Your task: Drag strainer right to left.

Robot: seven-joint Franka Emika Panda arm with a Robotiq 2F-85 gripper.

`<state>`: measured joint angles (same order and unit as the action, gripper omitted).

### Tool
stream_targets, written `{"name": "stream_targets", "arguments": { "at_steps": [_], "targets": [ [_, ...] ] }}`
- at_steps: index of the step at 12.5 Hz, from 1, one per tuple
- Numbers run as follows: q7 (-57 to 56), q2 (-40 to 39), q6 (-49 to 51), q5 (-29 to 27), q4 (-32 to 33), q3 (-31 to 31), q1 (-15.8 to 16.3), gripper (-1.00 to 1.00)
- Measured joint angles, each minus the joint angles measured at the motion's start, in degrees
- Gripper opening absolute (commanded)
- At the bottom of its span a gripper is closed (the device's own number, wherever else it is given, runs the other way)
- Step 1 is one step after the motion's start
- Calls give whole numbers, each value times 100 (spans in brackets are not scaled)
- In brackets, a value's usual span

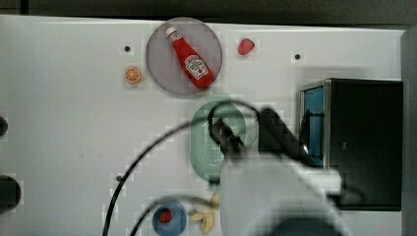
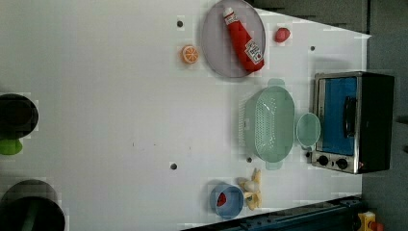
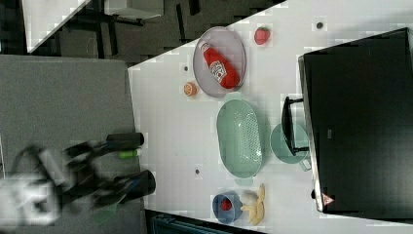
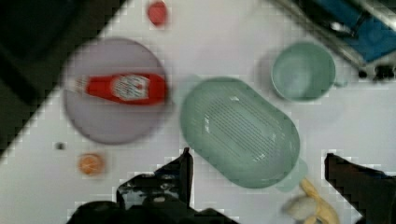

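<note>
While arm hangs above table (image 1: 74, 128), step in hand judged: approach, drag not begun.

- Gripper (image 4: 257, 161): fingers (image 4: 184, 170) spread wide, holding nothing, touching nothing, poised over strainer's near rim.
- Strainer (image 4: 240, 133): upright on table, just beside cup (image 4: 303, 70), near plate (image 4: 114, 91) bearing ketchup bottle (image 4: 126, 88).
- Next move calls for: descent, hook or pinch of rim, pull away from toaster oven (image 1: 361, 142).

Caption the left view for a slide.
Green strainer sits between a ketchup plate and a toaster oven.
</note>
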<state>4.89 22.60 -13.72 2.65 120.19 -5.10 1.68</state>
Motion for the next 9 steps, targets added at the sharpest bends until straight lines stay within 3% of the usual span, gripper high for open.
{"name": "stream_targets", "arguments": {
  "at_steps": [4,9],
  "targets": [
    [779,-1961,-763,7,492,97,-59,100],
    [1852,-2889,-2710,-1,1253,193,49,100]
  ]
}}
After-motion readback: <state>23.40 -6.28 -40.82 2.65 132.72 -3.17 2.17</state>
